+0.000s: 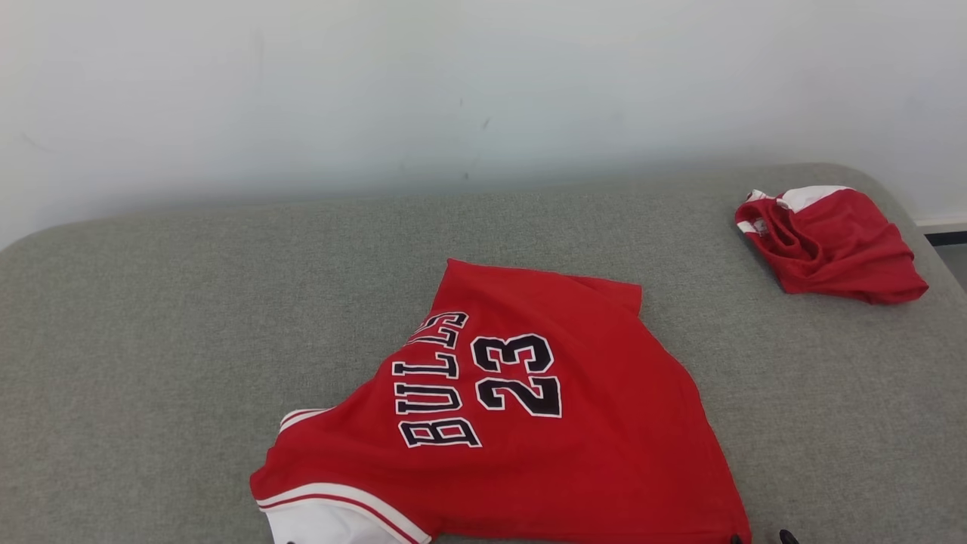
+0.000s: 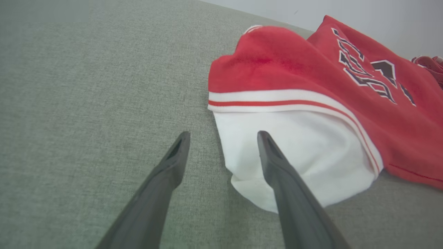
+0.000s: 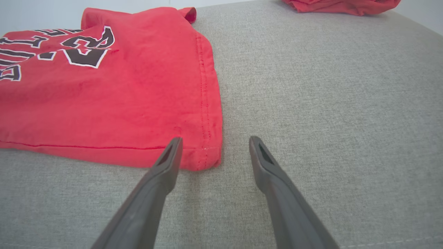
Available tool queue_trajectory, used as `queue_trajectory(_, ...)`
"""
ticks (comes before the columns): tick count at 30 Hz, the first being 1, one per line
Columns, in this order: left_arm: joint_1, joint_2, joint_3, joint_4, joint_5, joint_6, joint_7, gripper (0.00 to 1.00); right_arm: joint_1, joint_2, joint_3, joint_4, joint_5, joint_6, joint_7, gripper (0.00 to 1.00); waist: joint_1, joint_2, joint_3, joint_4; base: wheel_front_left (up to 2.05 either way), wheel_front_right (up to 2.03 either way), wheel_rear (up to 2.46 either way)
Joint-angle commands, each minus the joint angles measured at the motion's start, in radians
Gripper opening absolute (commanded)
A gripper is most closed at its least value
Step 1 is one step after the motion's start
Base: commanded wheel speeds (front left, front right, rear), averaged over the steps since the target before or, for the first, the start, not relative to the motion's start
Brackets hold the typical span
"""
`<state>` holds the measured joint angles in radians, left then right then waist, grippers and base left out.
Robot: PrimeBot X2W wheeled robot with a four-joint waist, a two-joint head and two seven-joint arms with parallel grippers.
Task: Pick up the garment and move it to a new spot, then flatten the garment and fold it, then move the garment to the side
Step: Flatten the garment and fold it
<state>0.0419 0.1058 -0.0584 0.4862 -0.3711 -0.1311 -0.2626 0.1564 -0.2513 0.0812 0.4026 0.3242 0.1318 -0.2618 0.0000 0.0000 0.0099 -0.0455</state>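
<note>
A red basketball jersey (image 1: 521,408) with "BULLS 23" lettering lies spread on the grey cushioned surface, its white-trimmed shoulder end toward the near left. My left gripper (image 2: 223,138) is open above the surface, its right finger over the white inner fabric (image 2: 297,152) at the armhole trim. My right gripper (image 3: 214,143) is open just short of the jersey's hem corner (image 3: 207,155), its left finger over the hem edge. Both fingertips of the right gripper (image 1: 761,538) peek in at the head view's bottom edge.
A second red and white garment (image 1: 827,242) lies bunched at the far right of the grey surface (image 1: 189,340), near its rounded corner. A pale wall (image 1: 453,83) rises behind. Bare grey fabric stretches left of the jersey.
</note>
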Motion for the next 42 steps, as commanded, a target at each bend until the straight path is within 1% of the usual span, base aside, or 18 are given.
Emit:
queue_trajectory(1,0.005,0.000,-0.005,0.014,-0.003,0.001,-0.003,1.00,-0.011,-0.005,0.006,0.007,0.005,-0.003,-0.004,1.00,0.0000,0.0000,0.002,0.000,0.00,0.00,0.00)
queue_trajectory(4,-0.026,-0.006,-0.034,0.060,-0.035,0.001,-0.001,1.00,-0.040,-0.007,0.033,0.047,0.009,-0.003,-0.001,1.00,0.0000,0.0000,0.008,-0.002,0.00,0.00,0.00)
queue_trajectory(9,-0.078,0.007,-0.114,0.149,-0.080,0.001,0.004,1.00,-0.098,-0.011,0.077,0.124,0.020,-0.003,-0.002,1.00,0.0000,0.0000,0.020,-0.004,0.00,0.00,0.00)
queue_trajectory(13,-0.122,0.005,-0.133,0.220,-0.124,0.002,0.003,1.00,-0.139,-0.001,0.102,0.192,0.030,-0.003,-0.002,1.00,0.0000,0.0000,0.025,-0.004,0.00,0.00,0.00)
queue_trajectory(14,-0.130,-0.001,-0.140,0.237,-0.149,0.002,0.003,1.00,-0.147,0.002,0.112,0.206,0.032,-0.003,-0.003,0.52,0.0000,0.0000,0.025,-0.003,0.00,0.00,0.00)
queue_trajectory(15,-0.130,-0.001,-0.140,0.237,-0.149,0.002,0.003,1.00,-0.147,0.002,0.112,0.206,0.032,-0.003,-0.003,0.52,0.0000,0.0000,0.025,-0.003,0.00,0.00,0.00)
queue_trajectory(16,-0.144,-0.012,-0.184,0.258,-0.187,0.000,0.010,0.24,-0.162,0.003,0.129,0.217,0.039,-0.003,-0.001,0.00,0.0000,0.0000,0.024,-0.002,0.00,0.00,0.00)
queue_trajectory(17,-0.149,-0.011,-0.204,0.259,-0.202,-0.001,0.009,0.00,-0.168,0.002,0.132,0.214,0.044,-0.003,-0.002,0.00,0.0000,0.0000,0.024,-0.002,0.00,0.00,0.00)
queue_trajectory(19,-0.153,0.000,-0.217,0.259,-0.228,-0.001,0.005,0.00,-0.167,0.003,0.129,0.197,0.047,-0.003,-0.002,0.00,0.0000,0.0000,0.021,-0.001,0.00,0.00,0.00)
queue_trajectory(22,-0.151,0.020,-0.216,0.250,-0.234,0.001,0.001,0.00,-0.153,-0.001,0.121,0.175,0.048,-0.003,-0.002,0.00,0.0000,0.0000,0.016,0.000,0.00,0.00,0.00)
queue_trajectory(24,-0.138,0.033,-0.187,0.205,-0.236,0.002,-0.002,0.00,-0.135,-0.001,0.113,0.143,0.042,-0.003,-0.002,0.00,0.0000,0.0000,0.010,0.001,0.00,0.00,0.00)
queue_trajectory(28,-0.088,0.048,-0.125,0.091,-0.191,0.002,-0.002,0.00,-0.107,-0.016,0.095,0.062,0.038,-0.003,-0.003,0.00,0.0000,0.0000,0.005,0.002,0.00,0.00,0.00)
queue_trajectory(32,-0.080,0.067,-0.084,-0.018,-0.144,0.005,-0.003,0.00,-0.125,-0.034,0.100,-0.008,0.034,-0.003,-0.003,0.00,0.0000,0.0000,0.006,-0.001,0.00,0.00,0.00)
queue_trajectory(34,-0.107,0.079,-0.081,-0.073,-0.125,0.007,-0.003,0.00,-0.160,-0.048,0.115,-0.038,0.029,-0.003,-0.003,0.00,0.0000,0.0000,0.015,-0.004,0.00,0.00,0.00)
queue_trajectory(35,-0.155,0.103,-0.090,-0.120,-0.104,0.006,0.009,0.00,-0.214,-0.063,0.129,-0.060,0.042,-0.003,0.003,0.00,0.0000,0.0000,0.032,-0.005,0.00,0.00,0.00)
queue_trajectory(36,-0.185,0.113,-0.094,-0.141,-0.100,0.006,0.022,0.00,-0.247,-0.071,0.138,-0.069,0.051,-0.003,0.008,0.00,0.0000,0.0000,0.043,-0.006,0.00,0.00,0.00)
queue_trajectory(39,-0.307,0.160,-0.117,-0.197,-0.069,0.004,0.087,0.00,-0.372,-0.101,0.163,-0.084,0.071,-0.003,0.036,0.00,0.0000,0.0000,0.092,-0.010,0.00,0.00,0.00)
queue_trajectory(42,-0.470,0.200,-0.132,-0.235,-0.073,0.001,0.157,0.00,-0.530,-0.115,0.180,-0.080,0.113,-0.003,0.076,0.00,0.0000,0.0000,0.169,-0.014,0.00,0.00,0.00)
